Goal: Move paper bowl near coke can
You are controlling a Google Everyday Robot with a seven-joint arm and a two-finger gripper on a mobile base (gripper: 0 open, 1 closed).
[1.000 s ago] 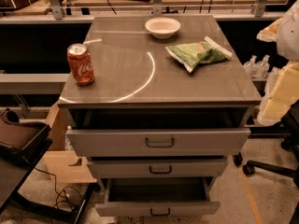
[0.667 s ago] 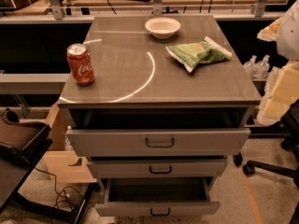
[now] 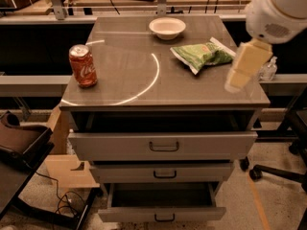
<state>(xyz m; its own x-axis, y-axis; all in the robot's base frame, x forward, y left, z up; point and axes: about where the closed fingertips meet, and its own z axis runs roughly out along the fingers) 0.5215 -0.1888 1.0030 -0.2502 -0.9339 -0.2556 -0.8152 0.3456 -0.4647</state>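
Note:
The off-white paper bowl (image 3: 167, 28) sits upright at the far middle of the grey cabinet top (image 3: 144, 92). The red coke can (image 3: 83, 66) stands upright near the left edge, well apart from the bowl. My gripper (image 3: 237, 79), cream-coloured, hangs from the white arm (image 3: 278, 11) at the upper right. It is over the right edge of the top, right of the chip bag and nearer to me than the bowl. It touches nothing that I can see.
A green chip bag (image 3: 201, 55) lies on the right part of the top, between bowl and gripper. The three drawers (image 3: 163, 146) below stand partly open. A small clear bottle (image 3: 268, 70) is behind the arm. A dark chair (image 3: 19, 143) is at left and a chair base (image 3: 280, 171) at right.
The arm has swung left, from beside the cabinet's right side to over its right edge. Bowl, can and bag have not moved.

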